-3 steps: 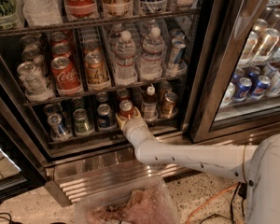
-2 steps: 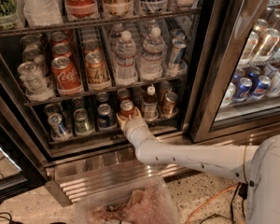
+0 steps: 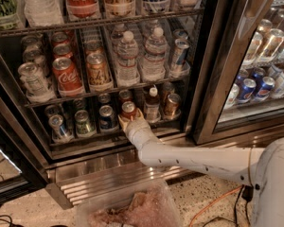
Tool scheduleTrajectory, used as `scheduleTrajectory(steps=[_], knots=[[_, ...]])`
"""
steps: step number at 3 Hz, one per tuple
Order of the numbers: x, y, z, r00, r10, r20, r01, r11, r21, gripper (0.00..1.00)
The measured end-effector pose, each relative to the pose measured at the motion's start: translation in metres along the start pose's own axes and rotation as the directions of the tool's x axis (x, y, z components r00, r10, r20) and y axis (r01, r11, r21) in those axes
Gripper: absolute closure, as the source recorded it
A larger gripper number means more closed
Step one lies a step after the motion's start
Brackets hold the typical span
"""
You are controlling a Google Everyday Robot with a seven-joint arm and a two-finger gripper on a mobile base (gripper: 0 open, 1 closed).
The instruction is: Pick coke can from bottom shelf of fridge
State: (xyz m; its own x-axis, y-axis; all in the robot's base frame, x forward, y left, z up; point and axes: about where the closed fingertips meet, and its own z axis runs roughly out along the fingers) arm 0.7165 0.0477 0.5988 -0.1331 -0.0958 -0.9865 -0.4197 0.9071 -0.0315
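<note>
The coke can [image 3: 128, 109], small and red with a silver lid, stands on the bottom shelf [image 3: 85, 138] of the fridge [image 3: 213, 79], in the front row near the middle. My gripper [image 3: 131, 118] reaches in from the lower right on its white arm. It sits right at the can's base, against its front, with the can rising just above it. The lower part of the can is hidden behind the gripper.
A blue can [image 3: 106, 116] stands left of the coke can, and a little bottle [image 3: 153, 103] and a brown can [image 3: 172, 103] stand right of it. Bigger Coca-Cola cans [image 3: 66, 74] sit on the rack above. The steel grille [image 3: 109, 178] and a plastic tub [image 3: 128, 207] lie below the arm.
</note>
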Motion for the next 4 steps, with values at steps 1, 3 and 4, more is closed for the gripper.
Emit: scheduleTrajectory(steps=[1,3,4], knots=[[-0.0026,0.0004,-0.0016,1.000,-0.005,0.005,0.005,1.0000,-0.006,1.00],[-0.0069,-0.0002,-0.0024,1.000,-0.010,0.015,0.011,0.9999,-0.011,1.00],[-0.0071,-0.0005,-0.0025,1.000,-0.011,0.017,0.011,0.9999,-0.011,1.00]])
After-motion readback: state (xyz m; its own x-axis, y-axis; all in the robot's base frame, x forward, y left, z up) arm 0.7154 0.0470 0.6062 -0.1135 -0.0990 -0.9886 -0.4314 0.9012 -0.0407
